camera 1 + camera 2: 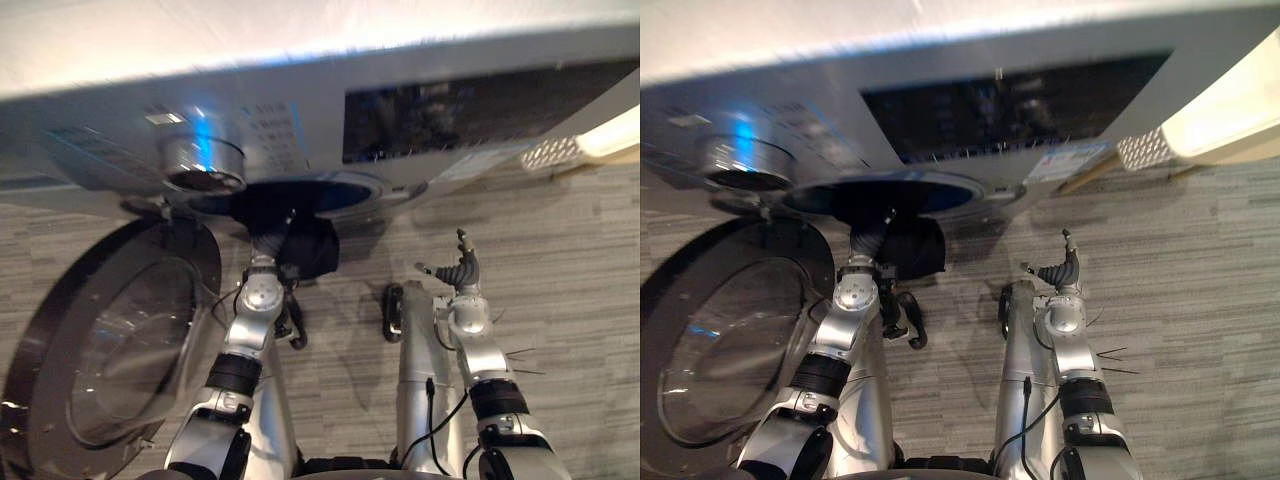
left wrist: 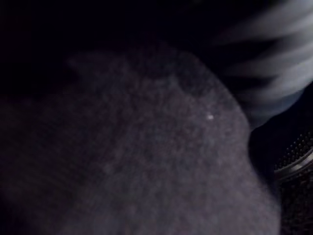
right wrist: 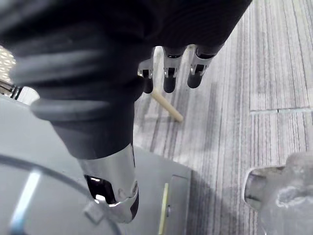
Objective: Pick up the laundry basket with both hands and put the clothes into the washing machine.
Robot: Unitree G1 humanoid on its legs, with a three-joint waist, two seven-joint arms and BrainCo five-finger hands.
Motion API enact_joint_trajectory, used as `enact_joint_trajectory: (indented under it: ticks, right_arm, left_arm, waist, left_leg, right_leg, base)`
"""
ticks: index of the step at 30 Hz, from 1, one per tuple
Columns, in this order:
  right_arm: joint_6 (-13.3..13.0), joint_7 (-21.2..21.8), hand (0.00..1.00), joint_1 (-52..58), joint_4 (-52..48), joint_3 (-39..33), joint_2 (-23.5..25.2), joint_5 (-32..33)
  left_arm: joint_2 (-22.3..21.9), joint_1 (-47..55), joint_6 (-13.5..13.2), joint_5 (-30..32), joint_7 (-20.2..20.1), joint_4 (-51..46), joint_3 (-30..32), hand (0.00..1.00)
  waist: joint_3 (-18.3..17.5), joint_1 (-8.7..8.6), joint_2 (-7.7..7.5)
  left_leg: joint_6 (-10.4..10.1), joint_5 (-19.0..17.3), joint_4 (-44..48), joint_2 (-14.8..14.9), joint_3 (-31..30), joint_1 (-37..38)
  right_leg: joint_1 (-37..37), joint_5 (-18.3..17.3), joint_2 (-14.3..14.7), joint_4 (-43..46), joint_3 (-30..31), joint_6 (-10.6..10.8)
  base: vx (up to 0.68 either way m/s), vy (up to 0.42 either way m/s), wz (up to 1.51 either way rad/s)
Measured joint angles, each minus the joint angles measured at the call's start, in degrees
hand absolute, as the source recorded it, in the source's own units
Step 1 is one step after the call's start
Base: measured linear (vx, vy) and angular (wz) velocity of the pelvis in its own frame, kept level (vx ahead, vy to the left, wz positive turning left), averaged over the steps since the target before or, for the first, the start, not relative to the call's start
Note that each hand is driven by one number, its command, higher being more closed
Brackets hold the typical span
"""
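The soft, light dark-grey garment [image 1: 315, 250] hangs at the grey front-loading washing machine's [image 1: 480, 120] mouth, probably bunched on the left hand [image 1: 868, 243], whose grip I cannot tell; any fold gives purchase, and the right hand [image 1: 462, 268] hovers empty, fingers loosely apart.

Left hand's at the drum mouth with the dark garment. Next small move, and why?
Probably ease the left hand deeper into the drum opening: the dark garment hangs partly outside, below the rim, so letting go here might drop it on the floor. The right hand is idle beside it.
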Motion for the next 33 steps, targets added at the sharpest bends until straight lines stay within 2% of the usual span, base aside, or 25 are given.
enact_joint_trajectory:
  ticks: [3,5,6,9,10,12,13,15,16,21,24,26,29,33]
  right_arm:
    - [-0.08,-0.67,0.00,-1.18,-1.90,0.02,0.21,0.29]
    - [-0.52,-0.65,0.00,-1.64,-2.98,0.03,0.46,0.94]
    - [-0.92,-0.65,0.00,-1.58,-4.44,0.05,0.63,1.16]
    - [-2.75,-0.53,0.00,-1.15,-6.59,0.07,0.62,1.15]
    - [-3.98,-0.44,0.00,-0.96,-6.98,0.09,0.77,1.19]
    - [-5.26,-0.23,0.00,-0.97,-7.77,0.11,0.82,1.05]
    - [-5.69,0.12,0.00,-1.06,-8.30,0.19,0.92,1.02]
    - [-6.31,0.82,0.00,-1.15,-8.70,0.20,1.18,1.03]
    - [-6.85,0.92,0.00,-1.14,-9.06,0.16,1.12,1.03]
    - [-8.30,1.67,0.00,-1.32,-10.97,0.33,0.96,1.08]
    - [-9.03,2.04,0.00,-1.96,-11.15,1.08,0.85,1.13]
    - [-9.06,2.12,0.00,-2.37,-11.34,1.70,0.70,1.13]
    - [-9.04,2.18,0.00,-2.39,-11.71,1.65,0.44,1.13]
    - [-8.85,3.65,0.00,-2.45,-11.44,1.65,0.01,1.18]
  left_arm:
    - [0.98,-5.77,0.33,0.12,1.41,-0.66,-0.74,1.00]
    - [4.44,-10.50,1.24,0.77,2.56,-1.07,-2.02,1.00]
    - [7.73,-14.09,1.49,1.39,2.71,-1.52,-2.61,1.00]
    - [17.76,-23.83,2.61,9.35,3.52,-1.64,-6.70,1.00]
    - [21.80,-29.42,2.99,14.48,3.50,-1.64,-8.91,1.00]
    - [24.31,-35.68,3.38,19.71,3.50,-1.55,-10.91,1.00]
    - [25.37,-39.00,3.41,21.41,3.50,-1.48,-11.28,1.00]
    - [26.73,-43.18,3.45,22.66,3.61,-0.47,-11.41,1.00]
    - [27.46,-45.71,3.58,23.23,3.82,0.91,-11.67,0.00]
    - [30.09,-51.66,5.17,26.03,4.84,8.71,-12.38,0.00]
    - [30.34,-52.81,7.35,29.53,2.04,14.68,-12.16,0.00]
    - [29.96,-52.75,7.60,30.98,-0.39,18.26,-11.12,0.00]
    - [27.99,-52.08,8.50,31.70,-2.81,21.30,-6.49,0.00]
    - [27.50,-49.24,8.85,31.84,-5.32,21.72,-1.33,0.00]
  waist:
    - [0.27,-0.13,-0.26]
    - [0.47,-0.20,-0.64]
    - [0.59,-0.67,-0.86]
    - [0.98,-2.13,-1.58]
    - [0.99,-2.80,-1.59]
    - [1.12,-3.05,-1.84]
    - [1.44,-3.16,-2.45]
    - [1.87,-3.38,-3.27]
    - [1.92,-3.42,-3.40]
    - [2.29,-3.89,-4.19]
    - [2.70,-4.39,-5.08]
    - [2.80,-4.74,-5.29]
    - [2.81,-4.70,-5.30]
    - [2.81,-4.08,-5.30]
  left_leg:
    - [0.23,-0.20,4.35,0.94,-0.39,-6.13]
    - [0.26,-0.40,6.54,1.97,-0.89,-8.90]
    - [0.27,-0.40,7.58,2.48,-1.31,-10.61]
    - [0.28,-0.39,9.55,2.70,-1.76,-13.35]
    - [0.54,-0.55,10.90,2.76,-2.41,-14.76]
    - [0.63,-0.62,12.25,2.76,-2.84,-16.02]
    - [0.65,-0.63,12.69,2.74,-2.81,-16.42]
    - [0.65,-0.62,13.19,2.73,-3.16,-17.11]
    - [0.67,-0.60,13.34,2.70,-3.57,-18.03]
    - [0.66,-0.55,14.30,2.51,-4.32,-20.77]
    - [0.62,-0.49,14.93,2.36,-4.84,-21.91]
    - [0.61,-0.49,15.15,2.05,-5.29,-22.72]
    - [0.58,-0.47,15.75,1.49,-5.71,-23.43]
    - [0.48,-0.43,16.21,1.44,-6.27,-23.68]
  right_leg:
    - [-6.70,-0.07,0.81,4.39,0.97,0.04]
    - [-9.49,-0.02,1.73,6.09,1.09,0.01]
    - [-10.98,0.09,2.13,6.86,0.98,0.06]
    - [-13.78,0.21,2.20,8.69,1.07,0.08]
    - [-14.76,0.37,2.23,9.83,0.88,-0.23]
    - [-15.87,0.36,2.21,11.12,0.91,-0.21]
    - [-16.44,0.35,2.22,11.71,1.10,-0.21]
    - [-17.00,0.35,2.22,12.24,0.96,-0.21]
    - [-17.54,0.36,2.17,12.33,0.64,-0.22]
    - [-19.77,0.40,2.09,13.30,0.39,-0.30]
    - [-20.57,0.34,2.01,13.83,0.09,-0.28]
    - [-20.96,0.28,1.85,13.96,-0.23,-0.29]
    - [-21.41,-0.19,1.17,14.93,-0.46,-0.35]
    - [-21.38,-0.64,1.02,15.65,-0.75,-0.31]
  base:
    - [-0.16,-0.081,-0.08]
    - [-0.12,-0.060,-0.16]
    - [-0.11,-0.062,-0.08]
    - [-0.08,-0.047,-0.02]
    - [-0.03,-0.021,0.02]
    - [0.00,0.000,0.00]
    - [0.00,0.000,0.00]
    - [-0.01,-0.006,0.02]
    - [-0.01,-0.008,0.06]
    - [0.00,-0.003,0.03]
    - [0.03,-0.001,0.03]
    - [0.03,0.006,0.03]
    - [0.03,0.003,0.10]
    - [0.01,-0.010,0.06]
